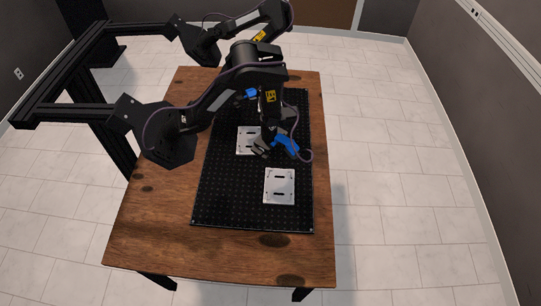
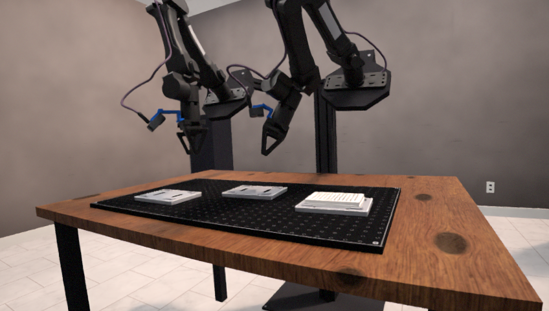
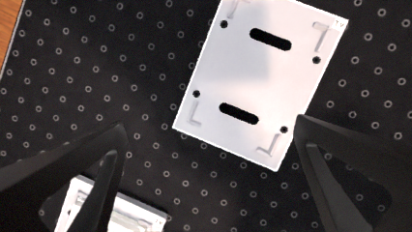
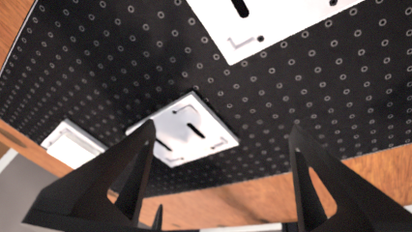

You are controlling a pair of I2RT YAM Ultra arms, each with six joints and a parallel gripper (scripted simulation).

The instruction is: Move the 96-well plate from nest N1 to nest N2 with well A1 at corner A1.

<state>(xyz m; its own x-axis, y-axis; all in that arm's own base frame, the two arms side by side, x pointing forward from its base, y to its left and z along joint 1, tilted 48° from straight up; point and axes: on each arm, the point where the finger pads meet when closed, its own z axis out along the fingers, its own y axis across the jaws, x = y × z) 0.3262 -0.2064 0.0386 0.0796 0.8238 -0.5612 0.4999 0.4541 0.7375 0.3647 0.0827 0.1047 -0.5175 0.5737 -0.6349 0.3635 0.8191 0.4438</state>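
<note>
1. Plate, 96-well, white (image 2: 335, 199) (image 3: 128, 224) (image 4: 73, 151): one. It is sitting in nest N1 (image 2: 366, 212) (image 3: 145, 209) (image 4: 63, 127), towards the counter's (image 1: 212, 261) (image 2: 423, 230) (image 3: 7, 29) (image 4: 377, 169) far left corner, seen from the arms' side. Its cut corner is too small to tell.
2. Handling, as judged: light, stiff, rather slick plastic; hard squeezing is risking a slip or crack.
3. Hold, as judged: two opposite side walls, gripped level at mid-length, the wells staying untouched and the claw clearing the locators.
4. Nests, pale, slotted: three. N1 is bearing the plate; N2 (image 1: 279, 185) (image 2: 167, 196) (image 4: 290, 19) is lying bare towards the far right corner; a middle nest (image 1: 246, 141) (image 2: 254, 192) (image 3: 256, 77) (image 4: 174, 126), also bare, is lying nearer the arms' edge.
5. Pegboard, black (image 1: 228, 197) (image 2: 269, 223) (image 3: 73, 97) (image 4: 97, 72): one, carrying all three nests.
6. Claws: two. The left claw (image 1: 238, 101) (image 2: 265, 153) (image 3: 209, 128) and right claw (image 1: 262, 149) (image 2: 192, 151) (image 4: 221, 128) are both hanging above the counter, spread wide, pinching nothing.
</note>
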